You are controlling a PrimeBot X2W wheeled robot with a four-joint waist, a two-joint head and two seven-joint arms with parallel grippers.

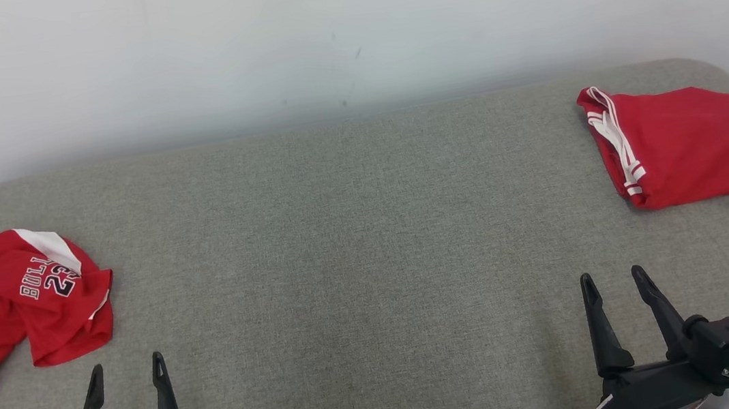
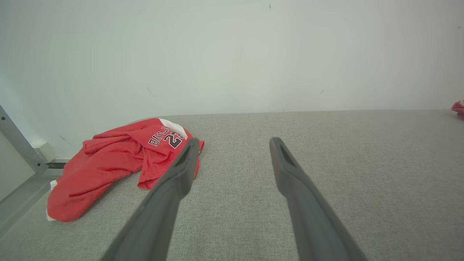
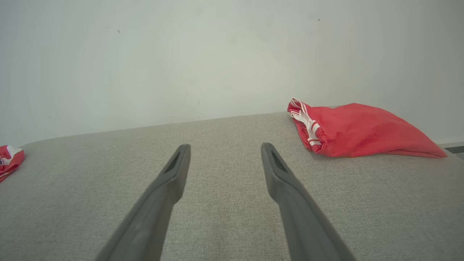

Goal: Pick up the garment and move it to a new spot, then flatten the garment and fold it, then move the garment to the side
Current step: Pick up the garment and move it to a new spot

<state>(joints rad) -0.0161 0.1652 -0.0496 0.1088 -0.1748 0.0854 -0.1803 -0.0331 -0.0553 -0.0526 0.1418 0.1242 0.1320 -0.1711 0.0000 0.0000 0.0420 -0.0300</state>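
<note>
A crumpled red garment (image 1: 11,299) with white trim and the number 23 lies at the left edge of the grey fabric-covered surface (image 1: 367,231). In the left wrist view the same garment (image 2: 108,163) sits ahead and to the left of my left gripper (image 2: 235,140). My left gripper (image 1: 126,362) stands open at the lower left, just right of the garment and not touching it. At the lower right my right gripper (image 1: 611,273) is open too, with nothing between its fingers (image 3: 225,145).
A second red garment (image 1: 687,144), folded, with white stripes on its edge, lies at the far right (image 3: 355,130). A pale wall (image 1: 344,28) rises behind the surface. A metal frame bar (image 2: 18,141) stands beyond the left edge.
</note>
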